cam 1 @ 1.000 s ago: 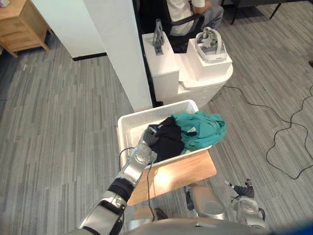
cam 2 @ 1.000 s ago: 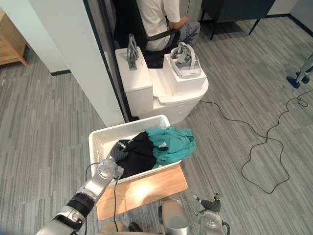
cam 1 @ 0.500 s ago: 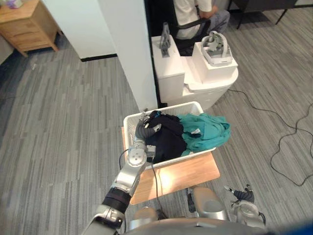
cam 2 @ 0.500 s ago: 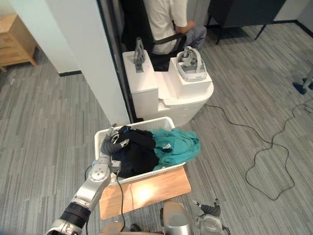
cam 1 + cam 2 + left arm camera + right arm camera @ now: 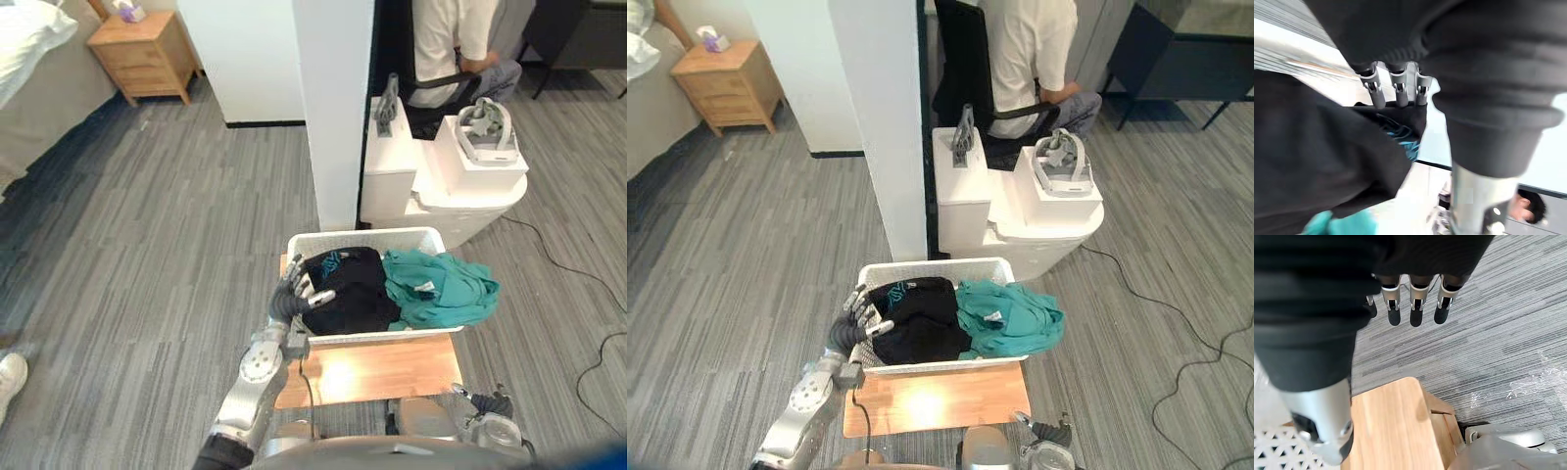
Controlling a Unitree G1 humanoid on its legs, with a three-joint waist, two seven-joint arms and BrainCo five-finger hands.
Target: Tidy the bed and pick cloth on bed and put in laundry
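As the camera was turned, bed: brought into view at the far left; whether cloth is left on it cannot be told.
Laundry basket: set on a wooden stool; both cloths are held inside it.
Teal cloth: draped over the right wall.
Black cloth: laid in the left half, touching the teal one.
Left hand: half a second ago it was reached over the black cloth. Now it is drawn to the left wall, fingers straight and apart, nothing clamped. The release is judged done, and a return to the bed is probably called for.
Right hand: hung low at the near right, fingers straight and apart, nothing held.
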